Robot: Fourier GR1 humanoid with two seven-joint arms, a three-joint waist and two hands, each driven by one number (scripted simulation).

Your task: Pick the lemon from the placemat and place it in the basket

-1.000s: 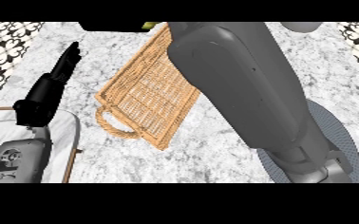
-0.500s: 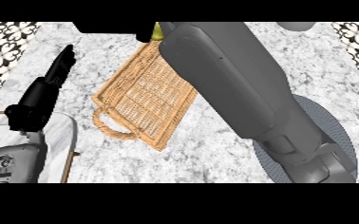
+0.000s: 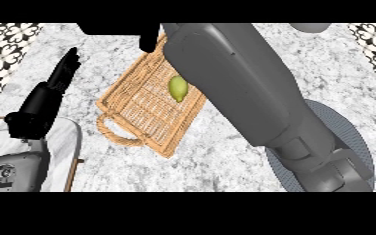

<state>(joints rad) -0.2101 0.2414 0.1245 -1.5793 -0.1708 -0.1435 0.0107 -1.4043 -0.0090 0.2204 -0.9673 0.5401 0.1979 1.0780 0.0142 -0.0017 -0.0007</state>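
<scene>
The yellow-green lemon (image 3: 178, 88) lies inside the woven basket (image 3: 140, 114) at the counter's middle, close against my right forearm. That grey forearm (image 3: 242, 89) crosses the view from the lower right and hides the basket's far right corner. My right hand (image 3: 117, 29) is a black shape at the top edge, above the basket and apart from the lemon, with one finger (image 3: 149, 42) hanging down. My left hand (image 3: 50, 92) rests open at the left, fingers straight and pointing up. The round grey-blue placemat (image 3: 349, 139) shows at the right, partly under my arm.
A white curved object (image 3: 60, 152) and a grey piece (image 3: 15, 172) sit at the lower left. The basket's rope handle (image 3: 110, 129) faces me. A grey rounded thing (image 3: 316, 27) shows at the top right. Patterned tiles (image 3: 16, 35) border the marble counter.
The lemon, earlier a small spot by my right hand at the top edge, now lies loose in the basket. My right forearm has swung slightly, covering more of the basket.
</scene>
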